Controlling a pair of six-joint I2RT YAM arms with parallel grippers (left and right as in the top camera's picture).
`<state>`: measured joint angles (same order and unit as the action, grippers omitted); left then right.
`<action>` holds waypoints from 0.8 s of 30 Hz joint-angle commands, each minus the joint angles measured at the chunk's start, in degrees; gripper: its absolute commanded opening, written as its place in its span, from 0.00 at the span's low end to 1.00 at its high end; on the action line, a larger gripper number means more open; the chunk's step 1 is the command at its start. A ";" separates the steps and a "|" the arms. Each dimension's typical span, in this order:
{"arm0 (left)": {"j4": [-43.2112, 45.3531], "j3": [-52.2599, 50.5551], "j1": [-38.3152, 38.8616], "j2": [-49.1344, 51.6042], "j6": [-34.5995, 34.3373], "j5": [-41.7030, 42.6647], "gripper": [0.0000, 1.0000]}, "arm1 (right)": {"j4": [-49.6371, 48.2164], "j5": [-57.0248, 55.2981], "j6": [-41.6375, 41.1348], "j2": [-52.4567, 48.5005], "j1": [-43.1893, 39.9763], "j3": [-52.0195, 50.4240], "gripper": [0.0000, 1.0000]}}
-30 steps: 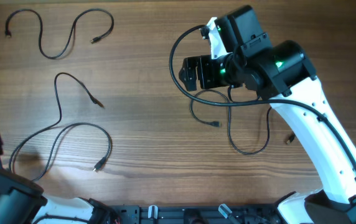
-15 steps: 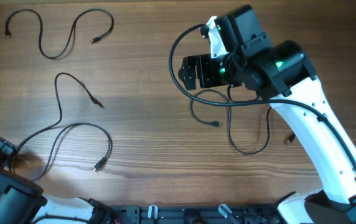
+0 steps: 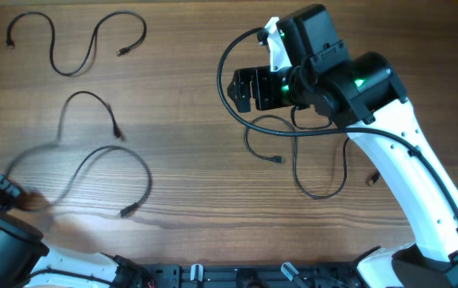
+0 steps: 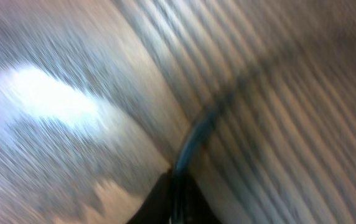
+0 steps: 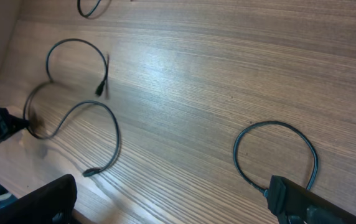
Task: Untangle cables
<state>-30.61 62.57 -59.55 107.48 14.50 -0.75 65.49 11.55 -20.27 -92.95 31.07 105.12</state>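
Three thin black cables lie on the wooden table. One wavy cable (image 3: 77,48) rests at the far left. A second cable (image 3: 147,180) loops across the near left, blurred with motion. My left gripper (image 3: 9,194) is shut on its left bend; in the left wrist view the strand (image 4: 193,134) runs straight out of the closed gripper (image 4: 177,202). That cable (image 5: 117,134) and the left gripper (image 5: 0,124) also show in the right wrist view. The third cable (image 3: 317,180) lies under my right arm. My right gripper (image 3: 241,88) hovers open and empty above the table, near that cable's loop (image 5: 271,123).
A thicker black wire (image 3: 225,72) belonging to the right arm arcs around its wrist. The white right arm (image 3: 421,192) crosses the right side of the table. The table's near edge with black fittings (image 3: 237,274) runs along the bottom.
My left gripper has closed on the near-left cable's middle and is pulling it; the cable's loops have shifted and changed shape. The right arm has barely moved.
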 commanded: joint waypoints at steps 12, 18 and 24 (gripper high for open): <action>11.72 14.69 10.56 3.63 12.52 2.86 0.04 | -0.28 0.15 -1.03 -0.50 0.04 0.13 1.00; 19.23 19.47 11.34 3.65 12.57 2.86 0.04 | 0.17 0.17 -2.86 -0.50 0.04 0.13 1.00; 21.88 19.47 10.51 5.14 16.81 11.52 0.04 | 0.42 0.15 -3.87 -0.50 0.04 0.13 1.00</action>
<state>-9.13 81.21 -48.75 111.11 27.51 2.83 65.60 11.55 -22.55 -92.95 31.07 105.12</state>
